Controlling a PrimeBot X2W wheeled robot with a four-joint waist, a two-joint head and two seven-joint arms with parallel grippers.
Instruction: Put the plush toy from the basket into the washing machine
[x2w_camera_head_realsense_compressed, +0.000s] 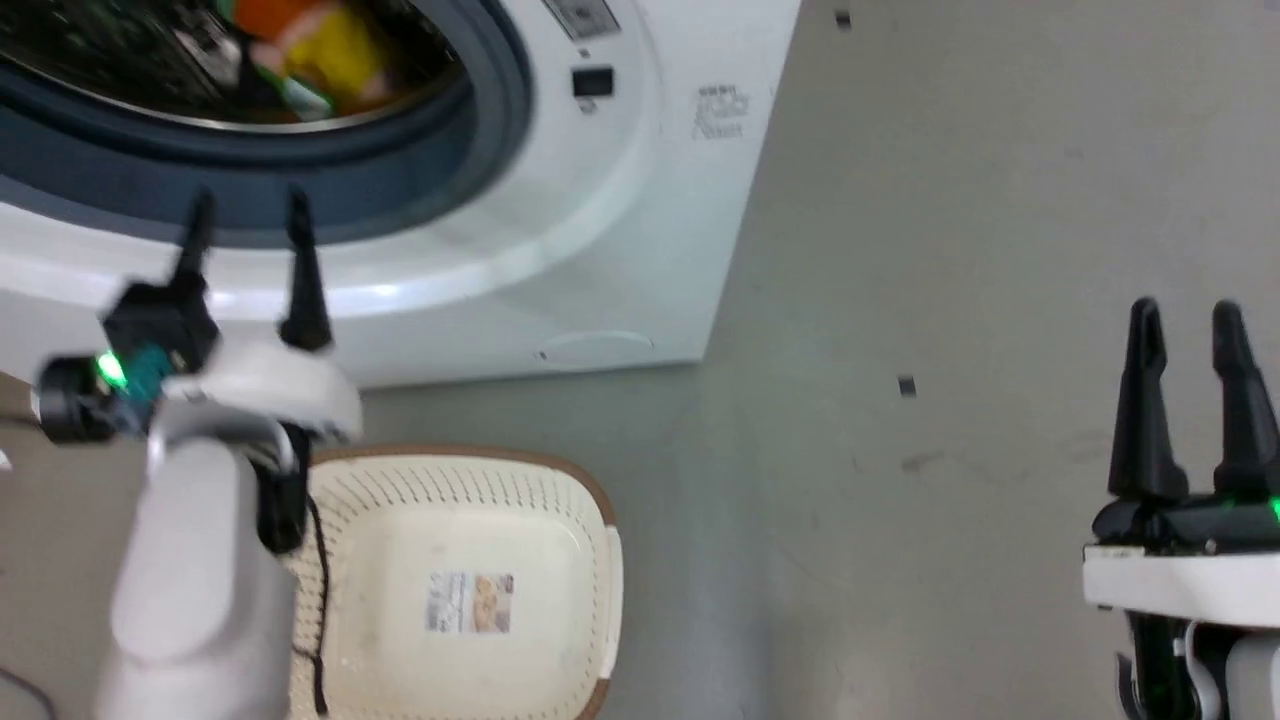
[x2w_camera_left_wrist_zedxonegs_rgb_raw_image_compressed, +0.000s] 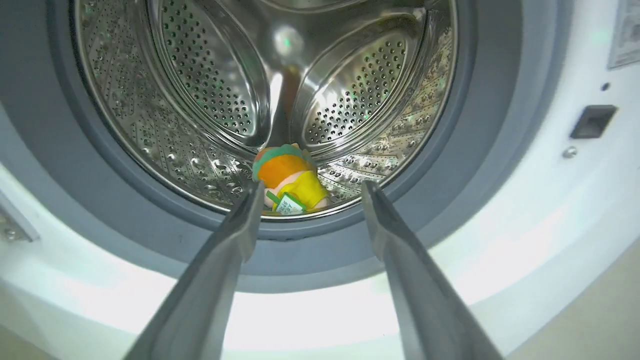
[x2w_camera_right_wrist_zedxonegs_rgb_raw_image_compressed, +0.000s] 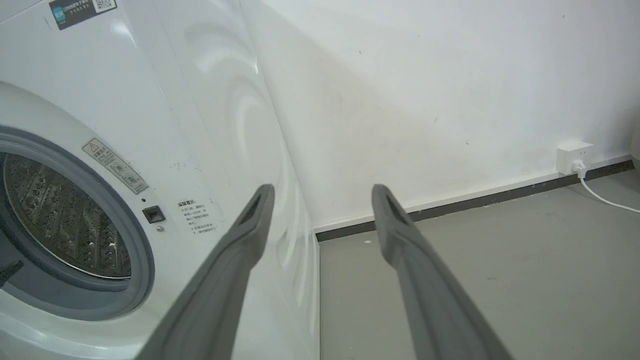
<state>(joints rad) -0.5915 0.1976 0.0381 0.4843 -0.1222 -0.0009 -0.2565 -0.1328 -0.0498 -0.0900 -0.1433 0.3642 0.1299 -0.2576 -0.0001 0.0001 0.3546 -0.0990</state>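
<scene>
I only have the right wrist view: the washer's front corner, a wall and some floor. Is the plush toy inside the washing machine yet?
Observer: Yes. The plush toy lies at the bottom front of the steel drum, its tag facing out.
Operator: Is the other arm holding anything?
Observer: No. The left hand is open and empty, outside the porthole, with its fingers pointing toward the toy.
Operator: Anything left in the basket?
Observer: The basket sits on the floor in front of the washing machine. I see no toy in it, just its printed label; the left forearm hides one edge.
</scene>
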